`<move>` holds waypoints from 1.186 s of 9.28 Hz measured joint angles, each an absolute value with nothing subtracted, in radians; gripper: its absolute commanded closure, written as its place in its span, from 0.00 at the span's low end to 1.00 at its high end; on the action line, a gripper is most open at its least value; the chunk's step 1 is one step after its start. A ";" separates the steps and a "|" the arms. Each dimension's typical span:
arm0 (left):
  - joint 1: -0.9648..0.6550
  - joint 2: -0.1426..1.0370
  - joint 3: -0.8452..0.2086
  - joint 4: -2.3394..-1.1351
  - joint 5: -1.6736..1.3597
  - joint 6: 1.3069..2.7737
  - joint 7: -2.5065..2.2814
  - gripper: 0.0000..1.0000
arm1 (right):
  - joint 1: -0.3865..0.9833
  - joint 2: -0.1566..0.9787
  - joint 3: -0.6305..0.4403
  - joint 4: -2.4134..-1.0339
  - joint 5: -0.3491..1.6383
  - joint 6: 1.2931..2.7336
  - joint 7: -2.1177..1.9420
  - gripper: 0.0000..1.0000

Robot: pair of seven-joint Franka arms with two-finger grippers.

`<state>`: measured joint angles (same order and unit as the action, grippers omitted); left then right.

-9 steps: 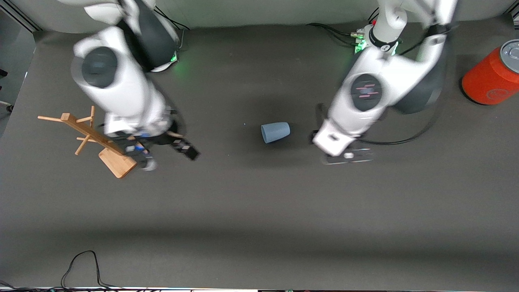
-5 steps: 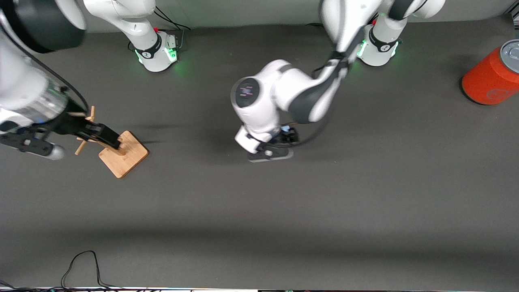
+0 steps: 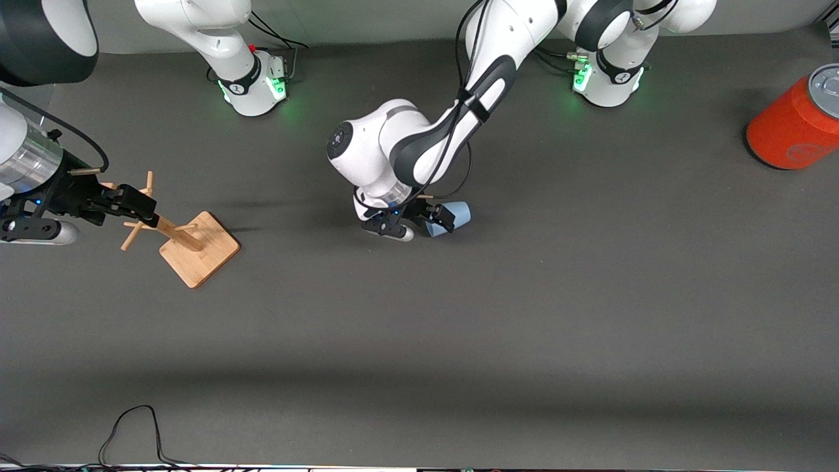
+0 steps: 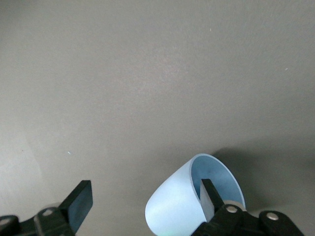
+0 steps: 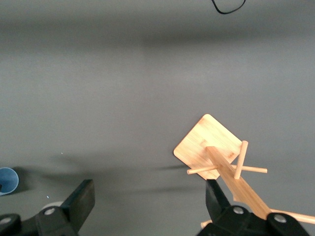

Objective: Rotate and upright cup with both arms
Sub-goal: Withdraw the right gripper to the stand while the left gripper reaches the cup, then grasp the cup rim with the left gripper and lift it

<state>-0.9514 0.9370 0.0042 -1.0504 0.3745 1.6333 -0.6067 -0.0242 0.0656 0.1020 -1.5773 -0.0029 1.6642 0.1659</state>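
Observation:
The light-blue cup (image 3: 459,213) lies on its side in the middle of the table, its rim end partly hidden by my left gripper (image 3: 426,223). In the left wrist view the cup (image 4: 172,201) shows its open mouth. My left gripper (image 4: 145,196) is open, with one finger (image 4: 210,194) above the cup and the other finger (image 4: 78,202) well apart from the cup's wall. My right gripper (image 3: 141,206) is open and empty at the right arm's end of the table, beside the wooden rack. It also shows in the right wrist view (image 5: 150,196), where the cup (image 5: 7,180) is small and distant.
A wooden peg rack (image 3: 196,246) stands tilted at the right arm's end; its pegs (image 5: 231,169) lie close to one right finger. An orange-red can (image 3: 790,128) lies at the left arm's end. A black cable (image 3: 131,426) loops at the table's near edge.
My left arm swung in over the cup and came down, bringing one finger above it. My right arm swung away to the wooden rack. The cup has stayed in place.

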 measured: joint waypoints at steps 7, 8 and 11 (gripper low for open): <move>-0.954 0.989 0.006 -1.050 0.399 1.629 -0.490 0.66 | -0.008 0.056 0.010 -1.591 0.090 1.680 0.063 0.00; -0.958 0.993 0.006 -1.050 0.406 1.626 -0.466 0.76 | -0.004 0.056 0.011 -1.594 0.090 1.680 0.063 0.00; -0.960 0.996 0.006 -1.050 0.416 1.621 -0.422 1.00 | 0.004 0.055 0.012 -1.596 0.090 1.680 0.063 0.00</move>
<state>-0.9600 0.9964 0.0059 -1.0499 0.4156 1.6211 -0.4217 0.0039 0.0553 0.0117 -1.5956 0.0895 1.6804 0.0627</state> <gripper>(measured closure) 0.784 0.000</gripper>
